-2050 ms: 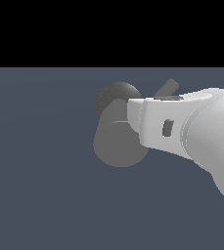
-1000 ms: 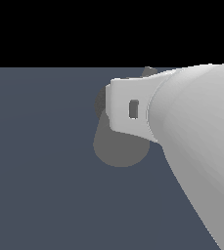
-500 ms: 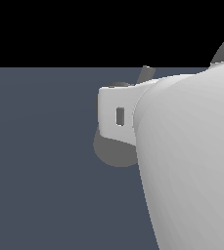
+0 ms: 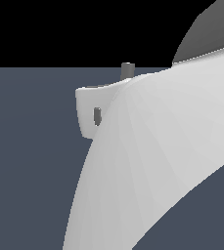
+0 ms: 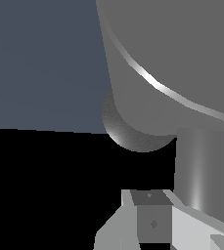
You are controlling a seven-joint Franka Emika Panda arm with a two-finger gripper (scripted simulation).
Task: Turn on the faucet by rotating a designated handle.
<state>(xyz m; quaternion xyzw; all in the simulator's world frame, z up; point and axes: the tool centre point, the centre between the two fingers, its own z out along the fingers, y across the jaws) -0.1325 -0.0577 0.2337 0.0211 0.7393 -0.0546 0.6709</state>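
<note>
Since half a second earlier, the arm [image 4: 152, 166] had swung further across the exterior view, and we lost sight of the grey disc it had still left exposed. Only a short dark stub [image 4: 127, 70] rose above the white casing, toward twelve o'clock. From the wrist we saw the faucet [image 5: 182, 58] close up: its thick grey body filled the upper right of the frame, with the darker rounded base [image 5: 133, 132] beneath. The handle [image 5: 201, 171] ran from the body toward the gripper [image 5: 155, 222], just beside its fingers. We could not tell whether the gripper was clenched or released.
</note>
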